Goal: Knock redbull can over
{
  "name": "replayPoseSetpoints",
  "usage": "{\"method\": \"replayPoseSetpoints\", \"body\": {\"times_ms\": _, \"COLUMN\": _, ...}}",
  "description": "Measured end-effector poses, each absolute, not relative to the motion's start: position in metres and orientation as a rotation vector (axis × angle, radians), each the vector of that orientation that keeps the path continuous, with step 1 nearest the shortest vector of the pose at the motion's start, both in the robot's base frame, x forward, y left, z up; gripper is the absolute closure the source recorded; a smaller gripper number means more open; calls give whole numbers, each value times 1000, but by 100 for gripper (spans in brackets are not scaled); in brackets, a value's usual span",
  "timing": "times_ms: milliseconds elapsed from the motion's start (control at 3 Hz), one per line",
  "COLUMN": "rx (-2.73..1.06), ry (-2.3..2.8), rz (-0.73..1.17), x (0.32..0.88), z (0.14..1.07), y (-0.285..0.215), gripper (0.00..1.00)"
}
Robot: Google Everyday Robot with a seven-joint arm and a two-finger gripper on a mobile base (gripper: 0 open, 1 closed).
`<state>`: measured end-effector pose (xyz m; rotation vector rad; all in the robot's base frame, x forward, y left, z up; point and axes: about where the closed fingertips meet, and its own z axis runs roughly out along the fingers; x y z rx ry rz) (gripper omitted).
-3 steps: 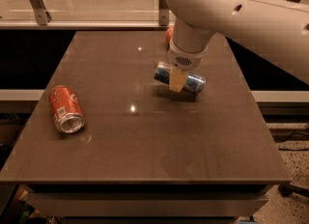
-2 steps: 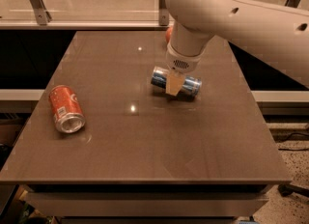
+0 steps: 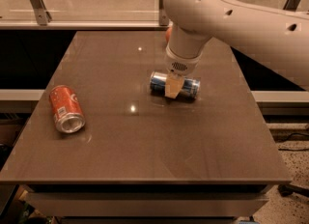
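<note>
Camera view shows a flat, dark brown counter (image 3: 145,146) with a smooth, faintly glossy top that carries small light reflections. The redbull can (image 3: 189,87), a slim metal cylinder in blue and silver, lies on its side just right of the counter's centre, its long axis running roughly left to right and its right end turned slightly toward the camera. The gripper (image 3: 172,89) stands directly over the middle of this can, pointing downward; its tan lower end crosses the front of the can body and hides the can's middle section. The gripper is clamping the can. Above the gripper, a short wrist section with a perforated grille joins the arm (image 3: 217,15), a thick, rounded, cream-coloured shell with a matte finish and small dark recessed holes, which enters from the upper right. A wider orange-red soda can (image 3: 66,108) also lies on its side near the left edge of the counter, well apart from the redbull can, with its silver end turned toward the camera.
</note>
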<state>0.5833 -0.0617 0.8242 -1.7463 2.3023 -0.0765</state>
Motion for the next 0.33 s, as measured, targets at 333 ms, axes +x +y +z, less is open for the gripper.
{"method": "replayPoseSetpoints", "body": {"times_ms": 333, "rx": -1746, "ry": 2302, "rz": -77, "x": 583, "z": 825, "y": -62, "gripper": 82}}
